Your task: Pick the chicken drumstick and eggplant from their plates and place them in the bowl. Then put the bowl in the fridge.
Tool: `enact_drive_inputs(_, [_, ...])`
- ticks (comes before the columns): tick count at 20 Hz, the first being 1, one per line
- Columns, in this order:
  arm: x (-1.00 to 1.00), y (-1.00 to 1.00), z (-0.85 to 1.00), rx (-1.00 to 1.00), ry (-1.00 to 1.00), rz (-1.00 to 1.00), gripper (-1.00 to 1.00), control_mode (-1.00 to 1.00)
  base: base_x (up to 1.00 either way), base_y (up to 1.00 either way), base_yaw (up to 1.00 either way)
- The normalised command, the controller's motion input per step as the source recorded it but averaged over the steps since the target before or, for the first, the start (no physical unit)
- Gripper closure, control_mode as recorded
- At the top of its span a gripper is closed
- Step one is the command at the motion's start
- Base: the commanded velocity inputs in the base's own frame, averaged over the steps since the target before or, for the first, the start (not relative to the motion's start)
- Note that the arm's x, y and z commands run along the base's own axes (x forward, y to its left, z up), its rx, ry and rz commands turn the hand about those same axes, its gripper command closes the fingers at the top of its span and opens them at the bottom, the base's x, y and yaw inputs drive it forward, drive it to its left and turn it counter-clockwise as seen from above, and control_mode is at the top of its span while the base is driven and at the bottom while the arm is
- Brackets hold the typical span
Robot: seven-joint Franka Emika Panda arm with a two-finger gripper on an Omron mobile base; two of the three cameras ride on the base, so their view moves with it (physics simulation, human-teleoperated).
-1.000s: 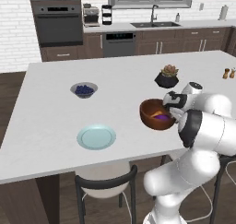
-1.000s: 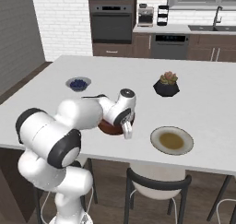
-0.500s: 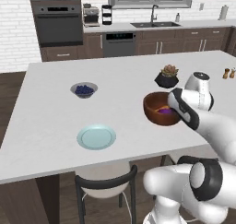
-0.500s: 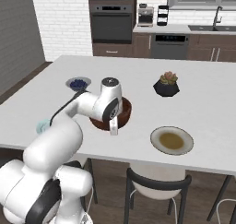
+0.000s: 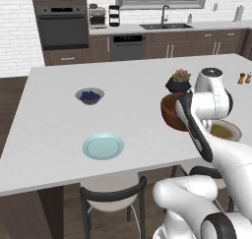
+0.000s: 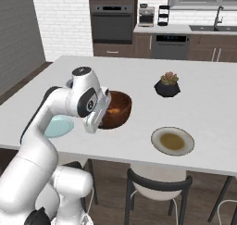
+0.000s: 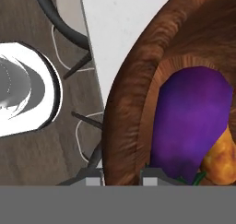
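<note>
From the left base view, the bowl (image 5: 172, 112) is riding above the table (image 5: 59, 130). In the right base view, the pincer (image 6: 98, 117) is pinching its rim. In the hand view, the eggplant (image 7: 189, 121) and chicken drumstick (image 7: 220, 161) are lying inside; carrying to the fridge likely demands keeping it level.

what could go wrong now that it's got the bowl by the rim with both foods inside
1. The gripper pinches only one edge of the bowl, so the loaded bowl could tilt or slip on the way to the fridge.
2. The eggplant and chicken drumstick lie loose inside and could roll out if it tips.
3. A swing could clip the succulent pot nearby.
</note>
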Motion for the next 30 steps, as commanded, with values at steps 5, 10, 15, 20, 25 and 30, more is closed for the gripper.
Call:
enact_drive_inputs(5, [-0.76,0.21,0.90,0.00,0.03,-0.22,1.00,-1.00,0.00,0.00,0.00])
enact_drive_inputs(10, [-0.75,0.32,0.60,0.00,0.00,-0.13,1.00,-1.00,0.00,0.00,0.00])
enact_drive_inputs(15, [-0.75,0.17,0.19,0.01,-0.08,0.04,1.00,-1.00,0.00,0.00,0.00])
enact_drive_inputs(20, [-0.25,0.12,-0.20,0.00,-0.61,0.45,1.00,-1.00,0.00,0.00,0.00])
enact_drive_inputs(25, [-0.11,0.05,0.00,0.00,-0.13,0.08,1.00,1.00,-0.48,0.07,0.05])
enact_drive_inputs(30, [0.00,0.00,0.00,0.00,0.00,0.00,1.00,1.00,-0.86,-0.02,0.00])
